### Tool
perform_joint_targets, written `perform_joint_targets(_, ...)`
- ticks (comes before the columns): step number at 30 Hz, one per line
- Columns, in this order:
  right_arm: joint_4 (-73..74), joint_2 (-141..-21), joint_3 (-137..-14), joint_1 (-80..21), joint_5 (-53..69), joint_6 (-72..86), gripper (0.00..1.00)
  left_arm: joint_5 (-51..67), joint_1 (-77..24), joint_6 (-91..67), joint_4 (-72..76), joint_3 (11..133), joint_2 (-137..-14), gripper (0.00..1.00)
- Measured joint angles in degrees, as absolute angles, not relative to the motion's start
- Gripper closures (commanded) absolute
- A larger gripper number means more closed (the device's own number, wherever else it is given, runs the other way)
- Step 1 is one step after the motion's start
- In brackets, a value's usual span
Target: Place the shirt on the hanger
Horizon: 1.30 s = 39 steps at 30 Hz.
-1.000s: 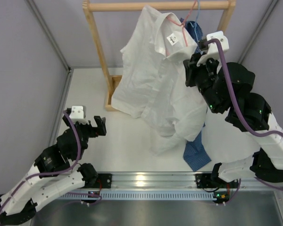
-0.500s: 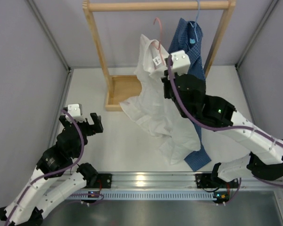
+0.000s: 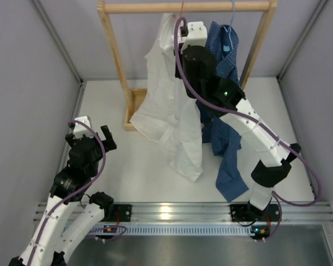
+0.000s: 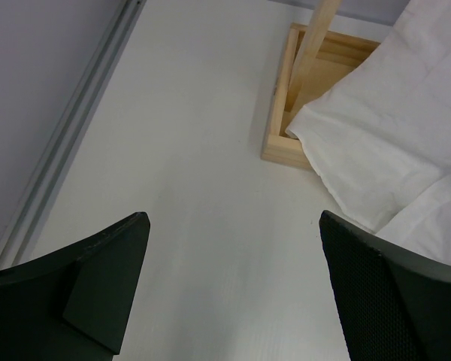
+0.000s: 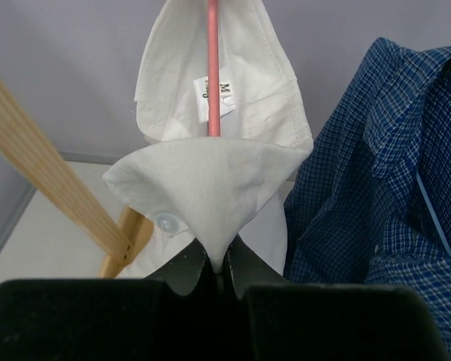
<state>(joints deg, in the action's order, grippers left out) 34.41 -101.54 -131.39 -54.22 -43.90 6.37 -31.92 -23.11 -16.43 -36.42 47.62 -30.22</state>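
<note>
On the rail (image 3: pixel 139 7), a blue checked shirt (image 3: pixel 227 61) hangs beside the shirt (image 3: pixel 164 105).

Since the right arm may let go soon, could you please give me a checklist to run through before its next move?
1. The right gripper is shut on the shirt at its collar tip: ok.
2. The hanger has its pink stem rising inside the collar: ok.
3. The hook sits over the wooden rail: cannot tell.
4. The left gripper is open, apart from the shirt: ok.
5. The shoulders are seated on the hanger: cannot tell.
</note>
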Motion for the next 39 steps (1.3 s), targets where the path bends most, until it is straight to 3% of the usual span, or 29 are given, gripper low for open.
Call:
perform_joint_targets(9, 36.07, -109.40, -134.10, -48.29, -41.60, 8.03, 1.00, -29.67, -22.57, -16.43, -36.38, 47.51, -30.24, 0.02)
perform_joint_targets(10, 36.18, -109.62, -133.88, -48.73, -41.63, 8.08, 0.88, -29.56, -22.50, -16.43, -36.38, 47.51, -30.24, 0.02)
perform_joint_targets(12, 36.23, -109.60, -133.40, -49.82, -41.58, 8.91, 0.49, -29.56, -22.35, -16.43, -36.38, 47.51, -30.24, 0.02)
perform_joint_targets(13, 35.53, -109.27, -132.62, -50.43, -41.63, 9.26, 0.08, -29.56, -22.26, -16.43, -36.38, 47.51, -30.24, 0.02)
perform_joint_targets(14, 34.59, -108.36, -130.76, -51.11, -41.67, 9.28, 0.01, -29.61, -22.20, -16.45, -36.38, 47.51, -30.26, 0.02)
perform_joint_targets(21, 33.17, -94.98, -114.08, -57.25, -40.03, 9.76, 0.01, -30.59, -21.02, -17.04, -36.38, 47.51, -30.26, 0.02)
perform_joint_targets(31, 28.82, -54.89, -73.12, -58.76, -35.81, 11.64, 0.01, -31.53, -20.75, -17.23, -36.91, 47.51, -27.97, 0.02)
perform_joint_targets(39, 30.20, -46.54, -51.09, -58.76, -37.52, 15.70, 0.01, -30.11, -20.71, -17.41, -37.32, 44.73, -25.08, 0.02)
